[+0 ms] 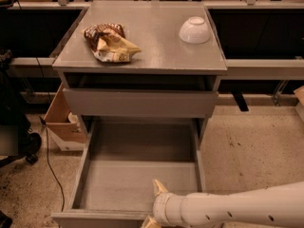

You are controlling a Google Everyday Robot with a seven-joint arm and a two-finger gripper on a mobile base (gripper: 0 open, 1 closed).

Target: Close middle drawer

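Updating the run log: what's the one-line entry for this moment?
gripper: open, at front panel of middle drawer | middle drawer: pulled out, empty, not yet closed | cabinet top: bowl, snack bag
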